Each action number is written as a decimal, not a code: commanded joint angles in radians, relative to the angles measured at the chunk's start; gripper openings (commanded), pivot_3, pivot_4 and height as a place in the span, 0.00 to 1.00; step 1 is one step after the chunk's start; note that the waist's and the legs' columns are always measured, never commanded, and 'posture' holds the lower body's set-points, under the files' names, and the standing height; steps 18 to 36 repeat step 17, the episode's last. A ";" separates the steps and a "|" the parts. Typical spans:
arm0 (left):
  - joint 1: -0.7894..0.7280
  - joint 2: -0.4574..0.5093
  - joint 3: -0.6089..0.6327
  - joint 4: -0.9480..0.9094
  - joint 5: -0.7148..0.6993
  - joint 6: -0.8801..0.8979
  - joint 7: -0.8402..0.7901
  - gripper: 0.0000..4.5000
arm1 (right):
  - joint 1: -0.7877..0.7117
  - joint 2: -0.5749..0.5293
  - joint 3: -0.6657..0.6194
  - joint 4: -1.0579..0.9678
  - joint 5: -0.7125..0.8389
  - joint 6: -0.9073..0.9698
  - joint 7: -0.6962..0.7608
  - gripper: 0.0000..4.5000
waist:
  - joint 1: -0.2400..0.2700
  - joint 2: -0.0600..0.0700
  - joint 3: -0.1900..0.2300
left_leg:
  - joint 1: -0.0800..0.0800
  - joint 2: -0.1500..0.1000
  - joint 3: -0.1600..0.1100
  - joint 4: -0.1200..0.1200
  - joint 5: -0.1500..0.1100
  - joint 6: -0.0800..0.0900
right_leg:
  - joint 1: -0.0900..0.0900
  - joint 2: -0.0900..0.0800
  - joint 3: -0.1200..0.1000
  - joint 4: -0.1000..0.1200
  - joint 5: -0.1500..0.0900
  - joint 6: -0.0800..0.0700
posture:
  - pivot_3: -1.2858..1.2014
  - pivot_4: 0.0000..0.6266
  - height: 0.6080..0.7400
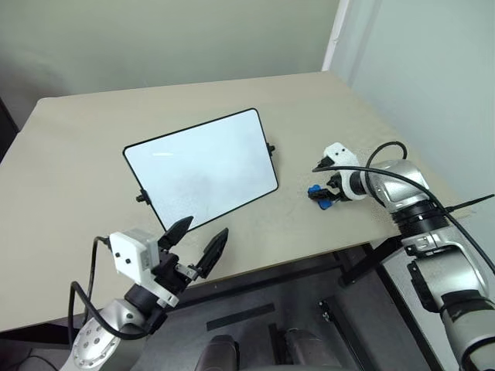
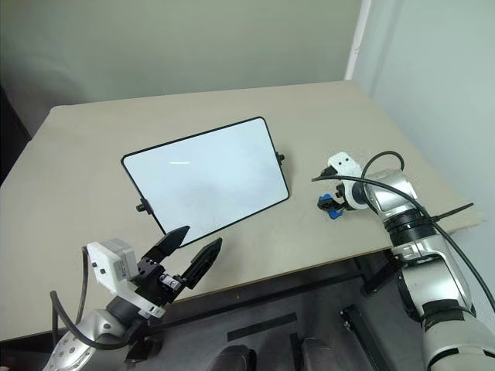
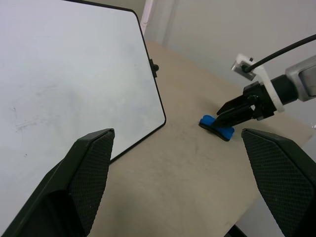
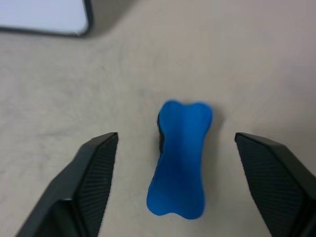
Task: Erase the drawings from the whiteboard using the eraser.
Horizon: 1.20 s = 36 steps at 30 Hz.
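Observation:
The whiteboard (image 1: 201, 166) lies on the tan table, its black frame turned at a slant. No drawings are in view on it: the white surface (image 3: 64, 84) bears just faint grey smears. To the board's right the blue eraser (image 4: 181, 158) rests flat on the table. My right gripper (image 4: 177, 138) points down over it, open, one finger on each side and a gap to both. My left gripper (image 1: 205, 228) hovers open at the table's front edge, just before the board's near corner, holding nothing.
The table (image 1: 77, 154) runs on well past the eraser on the right and ends just under my left gripper at the front. A pale wall (image 1: 433, 69) stands right of the table. A black cable (image 1: 387, 174) loops over my right wrist.

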<state>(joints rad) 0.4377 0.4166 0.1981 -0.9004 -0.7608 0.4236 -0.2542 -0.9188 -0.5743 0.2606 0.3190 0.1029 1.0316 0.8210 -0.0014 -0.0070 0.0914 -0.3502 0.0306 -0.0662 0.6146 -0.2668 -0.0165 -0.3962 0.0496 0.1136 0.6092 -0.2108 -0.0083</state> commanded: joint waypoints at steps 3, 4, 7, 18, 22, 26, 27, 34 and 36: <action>-0.014 0.009 0.027 -0.017 -0.012 -0.016 -0.014 1.00 | 0.100 -0.080 -0.128 -0.290 0.128 0.000 0.083 0.86 | 0.003 -0.002 -0.001 | 0.001 0.000 0.000 0.000 0.000 0.000 | 0.002 0.000 0.000 0.000 -0.002 0.000 | 0.52 0.24 0.90; -0.018 0.011 0.030 -0.011 -0.014 -0.016 -0.018 1.00 | 0.124 -0.084 -0.154 -0.334 0.155 0.003 0.090 0.86 | 0.003 -0.002 -0.001 | 0.001 0.000 0.000 0.000 0.000 0.000 | 0.004 0.000 0.000 0.000 -0.002 0.000 | 0.52 0.24 0.90; -0.043 0.023 0.040 0.009 -0.027 -0.005 -0.029 1.00 | 0.194 -0.089 -0.221 -0.428 0.210 -0.035 0.091 0.86 | 0.003 -0.001 -0.001 | 0.001 -0.001 0.000 0.000 0.000 0.000 | 0.006 0.000 0.000 0.000 -0.004 0.002 | 0.52 0.24 0.90; -0.039 0.034 0.042 0.002 -0.048 0.009 -0.026 1.00 | 0.258 -0.111 -0.217 -0.450 0.228 -0.095 0.069 0.86 | -0.001 -0.001 0.000 | 0.002 -0.001 0.000 0.002 0.001 0.001 | 0.007 0.000 0.001 0.000 -0.008 0.009 | 0.52 0.24 0.90; -0.039 0.034 0.042 0.002 -0.048 0.009 -0.026 1.00 | 0.258 -0.111 -0.217 -0.450 0.228 -0.095 0.069 0.86 | -0.001 -0.001 0.000 | 0.002 -0.001 0.000 0.002 0.001 0.001 | 0.007 0.000 0.001 0.000 -0.008 0.009 | 0.52 0.24 0.90; -0.039 0.034 0.042 0.002 -0.048 0.009 -0.026 1.00 | 0.258 -0.111 -0.217 -0.450 0.228 -0.095 0.069 0.86 | -0.001 -0.001 0.000 | 0.002 -0.001 0.000 0.002 0.001 0.001 | 0.007 0.000 0.001 0.000 -0.008 0.009 | 0.52 0.24 0.90; -0.039 0.034 0.042 0.002 -0.048 0.009 -0.026 1.00 | 0.258 -0.111 -0.217 -0.450 0.228 -0.095 0.069 0.86 | -0.001 -0.001 0.000 | 0.002 -0.001 0.000 0.002 0.001 0.001 | 0.007 0.000 0.001 0.000 -0.008 0.009 | 0.52 0.24 0.90; -0.039 0.034 0.042 0.002 -0.048 0.009 -0.026 1.00 | 0.258 -0.111 -0.217 -0.450 0.228 -0.095 0.069 0.86 | -0.001 -0.001 0.000 | 0.002 -0.001 0.000 0.002 0.001 0.001 | 0.007 0.000 0.001 0.000 -0.008 0.009 | 0.52 0.24 0.90; -0.039 0.034 0.042 0.002 -0.048 0.009 -0.026 1.00 | 0.258 -0.111 -0.217 -0.450 0.228 -0.095 0.069 0.86 | -0.001 -0.001 0.000 | 0.002 -0.001 0.000 0.002 0.001 0.001 | 0.007 0.000 0.001 0.000 -0.008 0.009 | 0.52 0.24 0.90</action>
